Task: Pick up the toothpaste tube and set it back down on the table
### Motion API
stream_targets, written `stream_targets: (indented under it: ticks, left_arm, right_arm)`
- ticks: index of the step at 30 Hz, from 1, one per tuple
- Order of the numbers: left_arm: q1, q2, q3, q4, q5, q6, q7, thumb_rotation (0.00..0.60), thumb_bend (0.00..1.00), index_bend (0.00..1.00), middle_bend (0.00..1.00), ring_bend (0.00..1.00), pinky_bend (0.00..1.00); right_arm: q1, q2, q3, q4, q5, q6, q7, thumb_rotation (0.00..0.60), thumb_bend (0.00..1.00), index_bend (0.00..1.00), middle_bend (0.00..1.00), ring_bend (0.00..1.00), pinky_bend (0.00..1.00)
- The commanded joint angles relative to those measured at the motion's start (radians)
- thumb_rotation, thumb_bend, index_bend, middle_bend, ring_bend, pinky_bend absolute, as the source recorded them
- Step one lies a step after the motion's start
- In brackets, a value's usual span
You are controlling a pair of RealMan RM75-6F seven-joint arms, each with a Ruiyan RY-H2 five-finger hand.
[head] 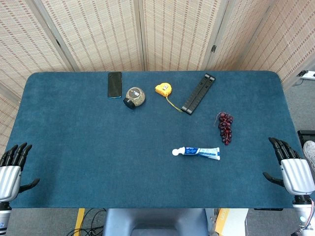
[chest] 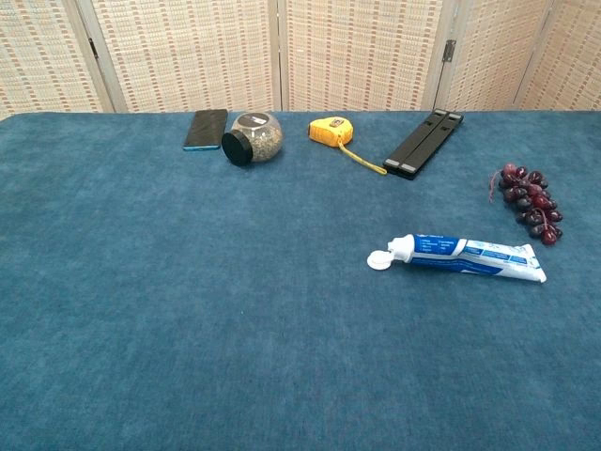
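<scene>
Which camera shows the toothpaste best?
The chest view. There the toothpaste tube looks bigger and closer, so its white cap and blue label are clearer. The head view also shows the whole tube lying flat on the table, but smaller, seen from above.

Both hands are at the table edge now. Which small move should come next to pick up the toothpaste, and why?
Probably move the right hand forward and inward toward the toothpaste. The tube lies flat and untouched on the table, right of centre, so it is nearer this hand than the left hand. Both hands are open and hold nothing. The grapes lie close behind the tube, so approach from the near side.
</scene>
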Motion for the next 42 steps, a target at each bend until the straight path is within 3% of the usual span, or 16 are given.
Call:
stream_targets:
  ticks: [1,14,23,32,42]
  left_arm:
    - [0.002,-0.014,-0.004,0.018,0.004,0.001,0.004,0.600,0.14,0.09,0.08,0.05,0.14]
    - [-0.002,-0.010,-0.006,0.024,0.008,0.001,0.004,0.600,0.14,0.09,0.08,0.05,0.14]
    - [-0.004,-0.003,-0.008,0.022,0.013,0.003,-0.004,0.600,0.14,0.09,0.08,0.05,0.14]
    - [-0.005,0.003,-0.010,0.024,0.015,0.005,-0.019,0.600,0.14,0.09,0.08,0.05,0.14]
    - [0.001,0.000,-0.009,0.041,0.006,0.007,-0.038,0.600,0.14,0.09,0.08,0.05,0.14]
  right_arm:
    - [0.001,0.000,0.001,-0.001,0.001,-0.001,-0.001,0.600,0.05,0.02,0.15,0.12,0.28]
    - [0.014,0.002,-0.006,-0.002,-0.014,-0.023,0.001,0.600,0.05,0.06,0.19,0.12,0.28]
    - [0.107,-0.017,0.015,-0.016,-0.006,-0.153,-0.039,0.600,0.10,0.13,0.26,0.17,0.28]
    - [0.264,-0.141,0.060,0.075,0.055,-0.358,-0.071,0.600,0.08,0.20,0.32,0.19,0.30]
    - [0.376,-0.286,0.082,0.170,0.121,-0.479,-0.151,0.600,0.06,0.29,0.37,0.20,0.30]
